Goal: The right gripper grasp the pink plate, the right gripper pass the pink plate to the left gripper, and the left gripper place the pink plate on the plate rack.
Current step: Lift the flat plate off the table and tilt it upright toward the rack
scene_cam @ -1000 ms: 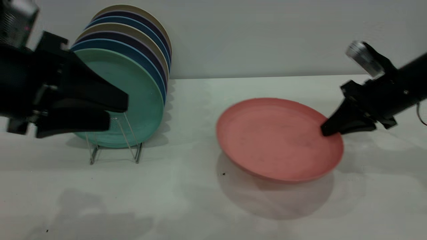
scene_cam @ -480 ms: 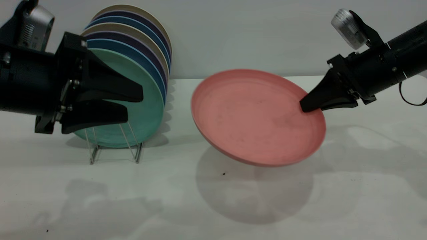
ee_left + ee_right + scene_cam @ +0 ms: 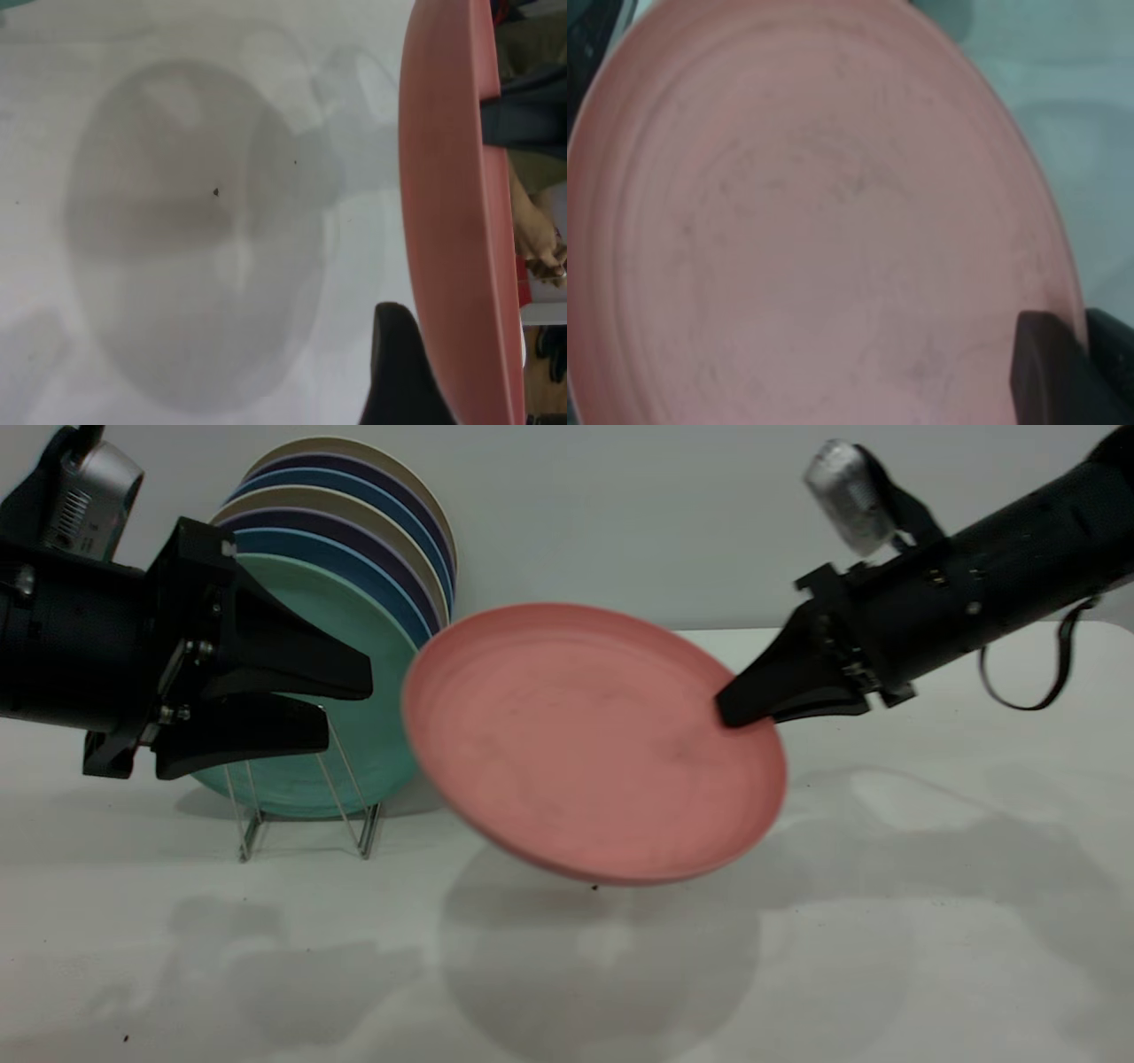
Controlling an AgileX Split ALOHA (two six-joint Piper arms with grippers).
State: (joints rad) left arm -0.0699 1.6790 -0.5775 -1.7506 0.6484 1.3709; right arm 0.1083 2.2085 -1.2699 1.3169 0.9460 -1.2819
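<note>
I have the right gripper (image 3: 740,710) clamped on the rim of the pink plate (image 3: 585,744), which hangs tilted in the air above the table (image 3: 886,921), its near edge just beside the plate rack (image 3: 306,815). The rack carries a row of upright plates, the teal plate (image 3: 354,691) foremost. My left gripper (image 3: 345,704) sits in front of the rack with its fingers parted, holding nothing, its tips just short of the pink plate's edge.
</note>
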